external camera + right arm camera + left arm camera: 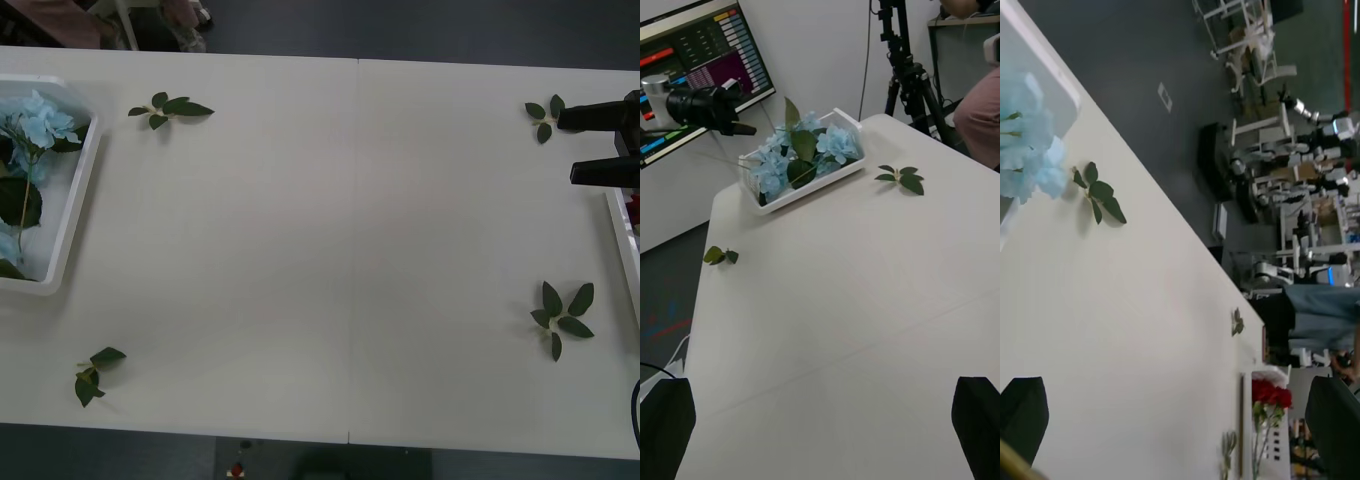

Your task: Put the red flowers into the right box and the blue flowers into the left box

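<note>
1. Nearest the robot, the white table carries only loose leaf sprigs: 1 at the near left, 1 at the near right. No flower lies loose on the tabletop.
2. Left side, mid-depth: the left box holds the blue flowers, a fluffy pale cluster with big green leaves, one stem sticking out past the rim. That half looks done.
3. Right edge: a sliver of the right box shows, and the left wrist view catches the red flowers lying in it, heads bunched together. By the look of it, sorting is finished or nearly so; how many roses sit there I can't tell.
4. The right gripper hangs at the far right, over the far end of the right box, black fingers spread wide, gripping nothing, touching nothing.
5. The left gripper shows both fingers at its view's corners, wide apart and empty too.
6. Farthest back, 2 more leaf sprigs, far left and far right.
</note>
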